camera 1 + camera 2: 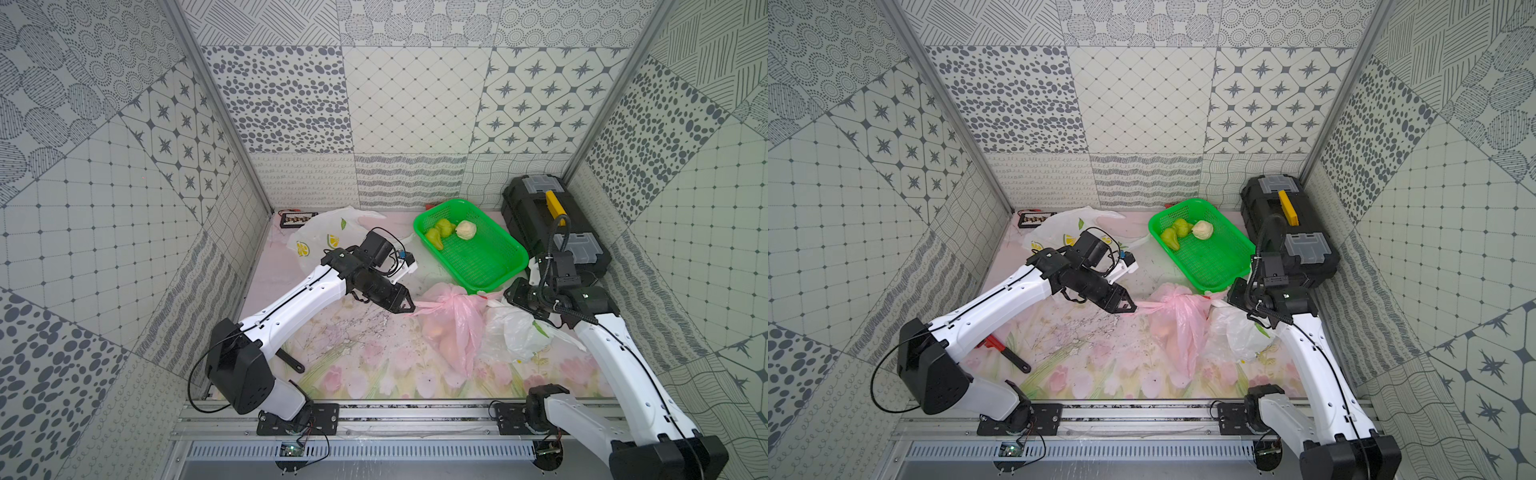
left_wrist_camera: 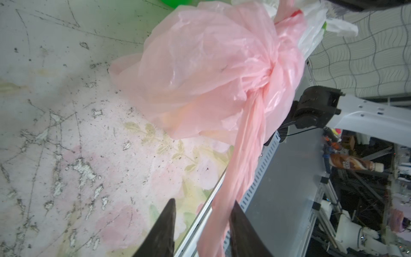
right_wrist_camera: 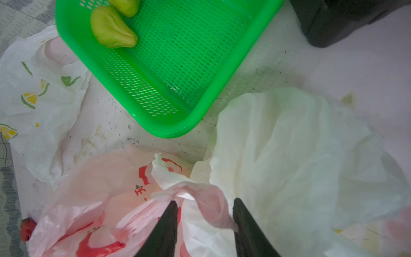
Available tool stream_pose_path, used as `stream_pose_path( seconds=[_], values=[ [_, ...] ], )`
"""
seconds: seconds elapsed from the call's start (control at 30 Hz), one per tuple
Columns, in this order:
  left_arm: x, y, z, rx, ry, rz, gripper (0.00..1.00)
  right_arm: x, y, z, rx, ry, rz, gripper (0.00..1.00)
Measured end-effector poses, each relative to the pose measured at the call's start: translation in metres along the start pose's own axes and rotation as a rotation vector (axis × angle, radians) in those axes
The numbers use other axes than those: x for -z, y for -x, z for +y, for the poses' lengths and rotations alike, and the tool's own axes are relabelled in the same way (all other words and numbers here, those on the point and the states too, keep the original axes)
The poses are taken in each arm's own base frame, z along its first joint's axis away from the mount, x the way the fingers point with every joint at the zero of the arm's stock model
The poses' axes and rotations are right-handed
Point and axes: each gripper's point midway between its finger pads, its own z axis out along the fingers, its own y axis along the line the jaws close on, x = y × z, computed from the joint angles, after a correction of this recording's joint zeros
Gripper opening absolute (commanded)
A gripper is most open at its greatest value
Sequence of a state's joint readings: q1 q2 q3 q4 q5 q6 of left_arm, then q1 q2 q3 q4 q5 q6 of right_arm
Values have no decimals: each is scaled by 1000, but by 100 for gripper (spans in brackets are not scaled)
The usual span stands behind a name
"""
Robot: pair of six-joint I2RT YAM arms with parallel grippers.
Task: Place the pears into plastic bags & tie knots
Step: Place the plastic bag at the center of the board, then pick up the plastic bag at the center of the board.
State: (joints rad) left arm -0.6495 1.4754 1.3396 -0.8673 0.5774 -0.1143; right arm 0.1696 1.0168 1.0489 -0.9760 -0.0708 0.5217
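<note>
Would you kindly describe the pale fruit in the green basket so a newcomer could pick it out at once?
Find the green mesh basket at the back of the table, beside the black toolbox. Three fruits huddle in its far corner, and the pale fruit lies nearest the toolbox. Unlike the two green pears beside it, it is cream-white and rounder.

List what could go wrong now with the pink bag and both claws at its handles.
1. The knot on the pink bag looks loosely bunched; with the left claw and right claw both open, it may slacken.
2. A pink handle strip runs between the left claw's jaws; retreating could snag it and drag the bag.
3. Plastic of the white bag lies by the right claw; regrasping might catch it.
</note>
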Motion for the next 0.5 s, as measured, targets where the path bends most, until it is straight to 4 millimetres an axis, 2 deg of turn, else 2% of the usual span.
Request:
stream_pose_path(
  seconds=[0.03, 0.13, 0.2, 0.27, 0.33, 0.43, 0.5],
  values=[
    [9, 4, 4, 7, 14, -26, 50, 7, 7, 11, 31, 14, -19, 58],
    [44, 19, 23, 40, 86, -133, 76, 25, 29, 50, 128, 76, -80, 60],
    [68, 25, 44, 82, 167, -205, 86, 26, 36, 79, 195, 113, -96, 60],
    [86, 27, 68, 138, 247, -252, 87, 12, 32, 106, 258, 138, -68, 60],
    [97, 27, 98, 193, 351, -271, 86, -10, 26, 136, 324, 151, -28, 60],
    [95, 26, 138, 254, 471, -235, 87, -51, 11, 177, 399, 173, 33, 60],
    [86, 28, 164, 288, 532, -189, 87, -71, -1, 194, 426, 195, 67, 60]
  ],
)
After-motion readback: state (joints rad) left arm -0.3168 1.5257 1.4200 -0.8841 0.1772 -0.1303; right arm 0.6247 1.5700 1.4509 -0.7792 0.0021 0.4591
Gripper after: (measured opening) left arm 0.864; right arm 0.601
